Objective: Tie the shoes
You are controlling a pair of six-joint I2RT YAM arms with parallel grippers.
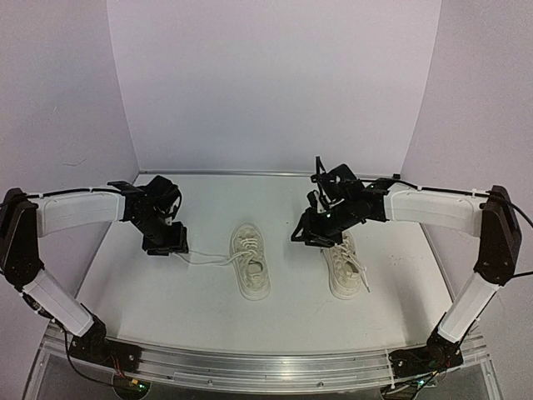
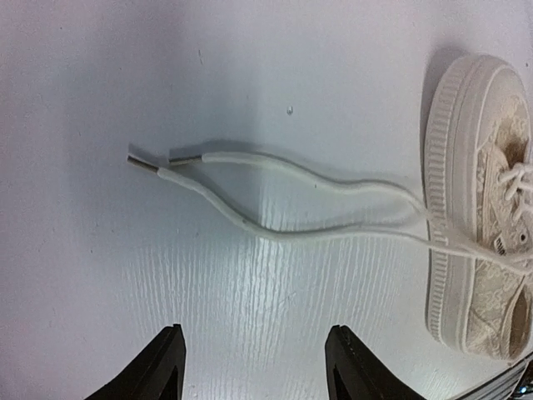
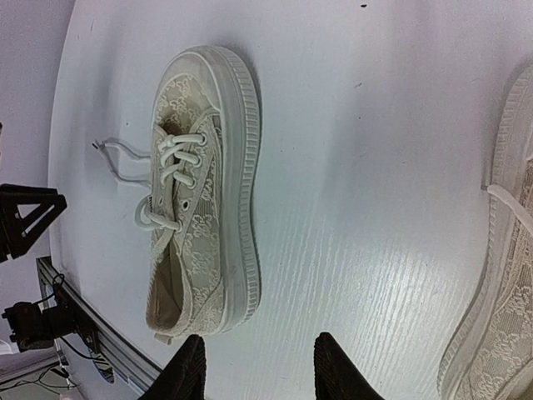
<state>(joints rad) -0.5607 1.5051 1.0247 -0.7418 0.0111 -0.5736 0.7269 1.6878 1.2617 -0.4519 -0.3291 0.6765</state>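
Note:
Two cream-white lace-patterned sneakers stand side by side on the white table. The left shoe [image 1: 250, 262] has both thin white laces [image 1: 204, 259] pulled out flat to its left; the left wrist view shows the shoe [image 2: 475, 208] and the two lace ends [image 2: 250, 196] lying together, metal tips at the left. My left gripper [image 1: 165, 247] is open and empty just above the lace tips. My right gripper [image 1: 312, 237] is open and empty, hovering over the bare table beside the toe of the right shoe [image 1: 344, 265], whose laces lie loose. The right wrist view shows the left shoe [image 3: 204, 187] and an edge of the right shoe [image 3: 500, 292].
White walls enclose the table on the left, back and right. A metal rail [image 1: 250, 367] with the arm bases runs along the near edge. Bare table surface [image 1: 233, 200] lies behind the shoes.

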